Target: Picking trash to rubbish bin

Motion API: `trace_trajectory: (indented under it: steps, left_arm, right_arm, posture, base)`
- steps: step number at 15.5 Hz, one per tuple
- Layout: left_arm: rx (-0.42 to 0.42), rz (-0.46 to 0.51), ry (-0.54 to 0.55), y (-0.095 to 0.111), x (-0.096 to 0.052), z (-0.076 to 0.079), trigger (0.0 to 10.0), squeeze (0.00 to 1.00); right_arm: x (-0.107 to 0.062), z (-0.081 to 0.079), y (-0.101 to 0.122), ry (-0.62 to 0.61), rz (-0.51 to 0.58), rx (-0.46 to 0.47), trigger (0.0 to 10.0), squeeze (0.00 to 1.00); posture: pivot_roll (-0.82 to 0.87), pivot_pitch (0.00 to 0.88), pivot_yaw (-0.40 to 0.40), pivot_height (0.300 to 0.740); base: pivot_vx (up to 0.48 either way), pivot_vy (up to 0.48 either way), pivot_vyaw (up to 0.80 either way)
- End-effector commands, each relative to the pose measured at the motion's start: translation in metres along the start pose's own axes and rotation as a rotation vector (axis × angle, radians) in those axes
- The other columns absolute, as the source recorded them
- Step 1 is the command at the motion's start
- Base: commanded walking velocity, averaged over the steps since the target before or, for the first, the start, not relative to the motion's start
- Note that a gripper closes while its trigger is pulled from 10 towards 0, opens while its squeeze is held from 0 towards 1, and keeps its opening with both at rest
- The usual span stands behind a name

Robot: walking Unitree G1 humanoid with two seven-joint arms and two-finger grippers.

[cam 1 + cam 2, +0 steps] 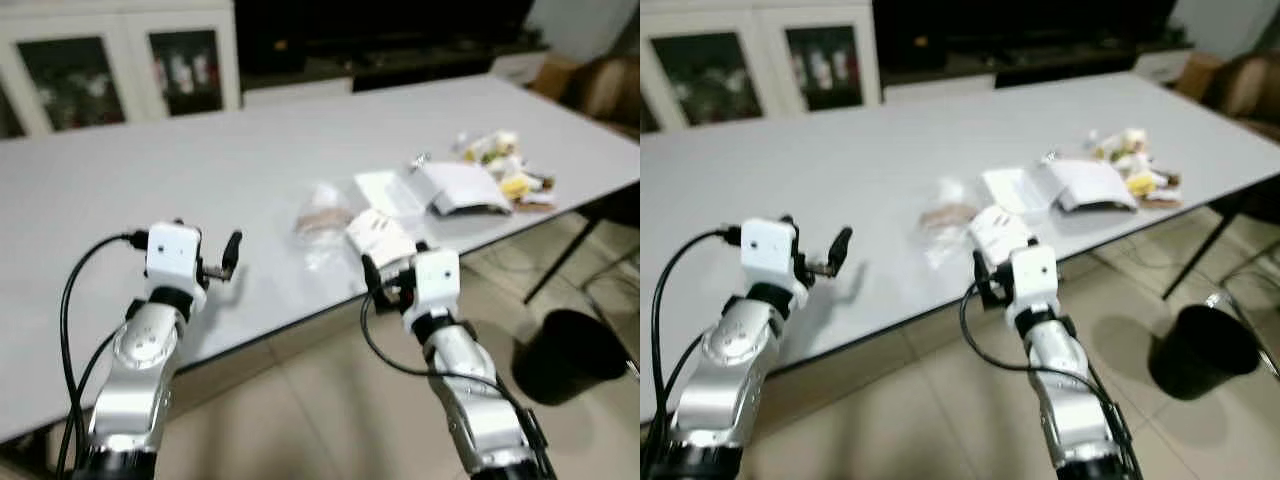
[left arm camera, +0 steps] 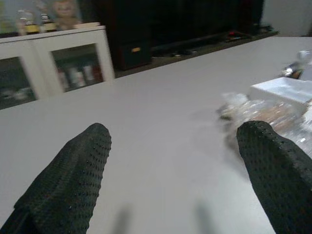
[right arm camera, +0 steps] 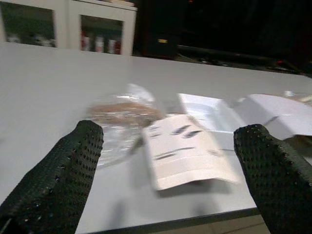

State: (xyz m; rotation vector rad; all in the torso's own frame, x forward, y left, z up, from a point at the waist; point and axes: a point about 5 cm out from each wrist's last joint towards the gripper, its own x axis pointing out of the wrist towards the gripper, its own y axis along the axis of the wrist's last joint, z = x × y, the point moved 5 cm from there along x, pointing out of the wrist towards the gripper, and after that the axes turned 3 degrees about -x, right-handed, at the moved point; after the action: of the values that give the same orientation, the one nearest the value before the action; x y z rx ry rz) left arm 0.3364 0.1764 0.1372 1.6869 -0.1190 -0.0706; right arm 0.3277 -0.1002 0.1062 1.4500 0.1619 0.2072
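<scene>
Trash, a white card (image 3: pixel 187 151), lies at the table's (image 1: pixel 200 180) near edge, beyond and below the wide-open, empty right gripper's (image 3: pixel 165 180) fingers. The left gripper (image 2: pixel 170 180), open too, is farther.

The table (image 1: pixel 200 170) looked smooth and matt grey; the clear bag (image 3: pixel 119 119) was crinkled glossy plastic, the white carton (image 3: pixel 187 151) at its 3 o'clock matt card; gripper fingers (image 3: pixel 58 180) were black, pebbled rubber
</scene>
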Motion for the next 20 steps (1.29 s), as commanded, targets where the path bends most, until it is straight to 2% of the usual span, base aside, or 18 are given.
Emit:
trace_trajectory:
  steps: [1, 5, 6, 7, 10, 12, 14, 16, 17, 20]
  left_arm:
    - [-0.003, 0.02, -0.033, 0.006, 0.004, 0.012, 10.0, 0.0]
    - [-0.003, 0.021, -0.043, 0.005, 0.003, 0.012, 10.0, 0.0]
    - [-0.016, 0.021, -0.066, 0.005, 0.002, 0.015, 10.0, 0.0]
    - [-0.014, 0.024, -0.078, 0.006, 0.002, 0.017, 10.0, 0.0]
    - [-0.046, 0.015, -0.096, 0.009, 0.003, 0.022, 10.0, 0.0]
    - [-0.017, 0.035, -0.219, 0.017, -0.001, 0.038, 10.0, 0.0]
    - [-0.094, 0.036, -0.276, 0.024, -0.005, 0.047, 10.0, 0.0]
    - [-0.017, 0.027, -0.452, 0.029, -0.017, 0.069, 10.0, 0.0]
    - [-0.005, 0.027, -0.515, 0.031, -0.024, 0.077, 10.0, 0.0]
    - [-0.041, 0.008, -0.681, 0.035, -0.042, 0.093, 10.0, 0.0]
  right_arm:
    - [-0.001, 0.012, -0.002, -0.023, -0.02, -0.006, 10.0, 0.0]
    - [-0.004, 0.007, -0.004, 0.033, -0.046, -0.03, 10.0, 0.0]
    - [-0.004, 0.007, -0.005, 0.044, -0.061, -0.009, 10.0, 0.01]
    - [-0.005, 0.008, -0.006, 0.048, -0.071, -0.008, 10.0, 1.0]
    - [-0.003, 0.015, -0.005, 0.051, -0.101, -0.026, 10.0, 1.0]
    - [-0.003, 0.018, -0.006, 0.069, -0.158, -0.029, 10.0, 1.0]
    - [-0.007, 0.026, -0.019, 0.084, -0.244, -0.03, 10.0, 1.0]
    - [-0.013, 0.041, -0.026, 0.033, -0.292, 0.055, 10.0, 1.0]
    - [-0.017, 0.045, -0.025, 0.012, -0.294, 0.093, 10.0, 1.0]
    - [-0.038, 0.052, -0.022, -0.036, -0.264, 0.206, 10.0, 1.0]
  posture:
    - [0.0, 0.0, -0.033, 0.74]
    - [-0.01, 0.0, -0.033, 0.74]
    - [0.0, 0.0, -0.031, 0.74]
    - [-0.01, 0.0, -0.03, 0.74]
    - [-0.01, 0.0, -0.029, 0.74]
    - [-0.01, 0.0, -0.034, 0.74]
    - [-0.02, 0.0, -0.039, 0.74]
    - [-0.02, 0.0, -0.039, 0.74]
    - [-0.03, 0.0, -0.037, 0.74]
    - [-0.03, 0.0, -0.045, 0.74]
  base:
    - [0.461, 0.0, 0.0]
    - [0.461, 0.0, 0.0]
    - [0.446, 0.0, 0.0]
    - [0.0, 0.0, 0.0]
    - [0.0, 0.0, 0.0]
    - [0.0, 0.0, 0.0]
    - [0.0, 0.0, 0.0]
    - [0.0, 0.0, 0.0]
    - [0.0, 0.0, 0.0]
    - [0.0, 0.0, 0.0]
